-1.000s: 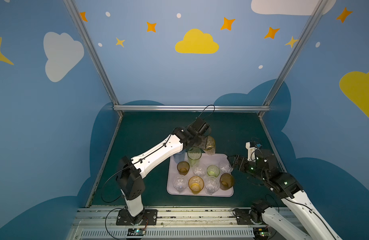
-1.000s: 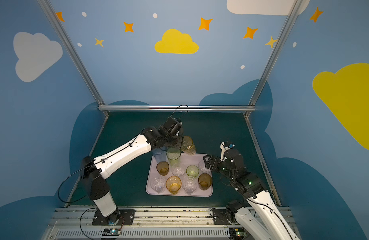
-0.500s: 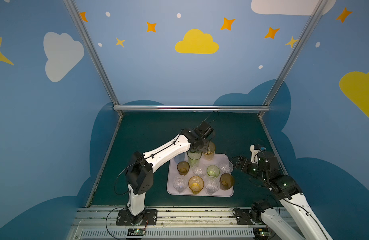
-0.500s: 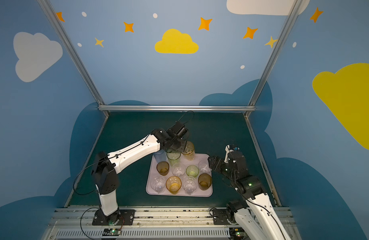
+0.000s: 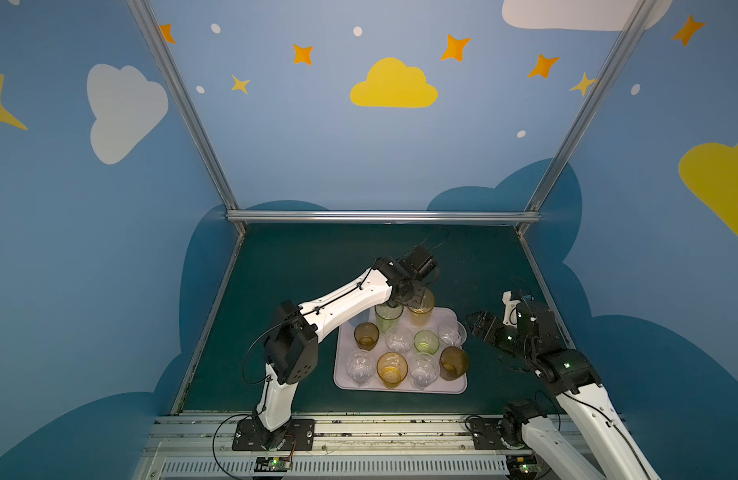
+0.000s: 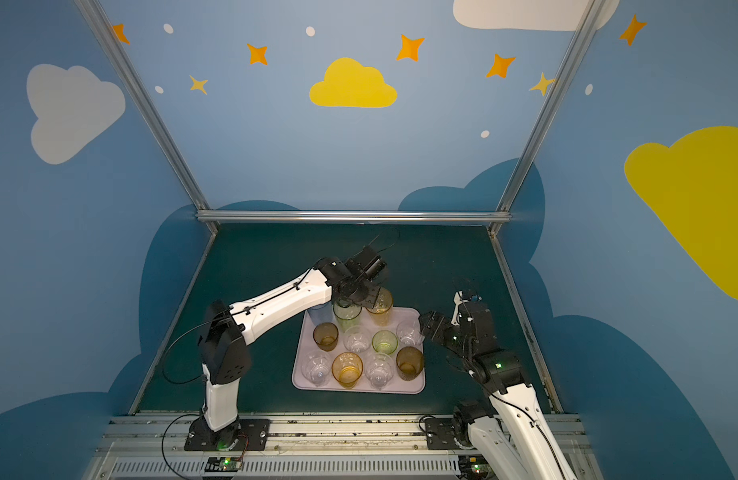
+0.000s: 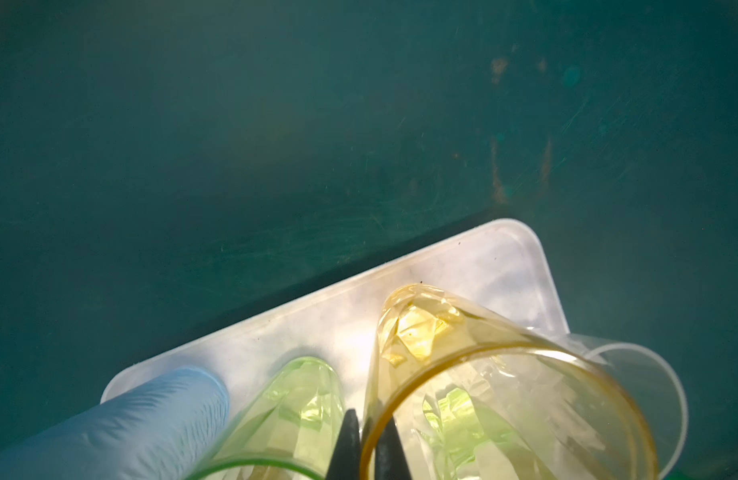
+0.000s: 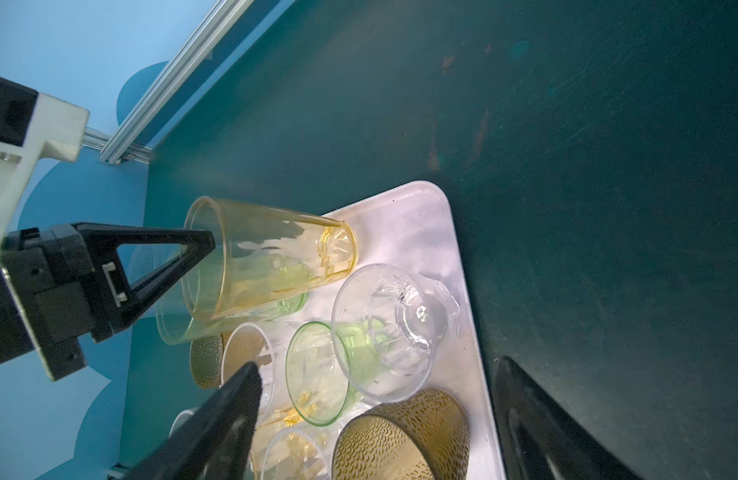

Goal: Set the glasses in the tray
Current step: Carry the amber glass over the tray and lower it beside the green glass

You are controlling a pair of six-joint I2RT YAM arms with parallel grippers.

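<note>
Orange tumbler (image 5: 421, 309) hung near-upright straight under the left gripper (image 7: 365, 432), which was clamped on its rim, base at the tray's (image 5: 438, 387) far row, while the wide-open right gripper (image 5: 476, 325) idled beside the tray.

Dark green tabletop (image 5: 317, 270) — blue wall (image 5: 317, 145), yellow cloud (image 5: 393, 85), aluminium rail (image 5: 380, 216).
</note>
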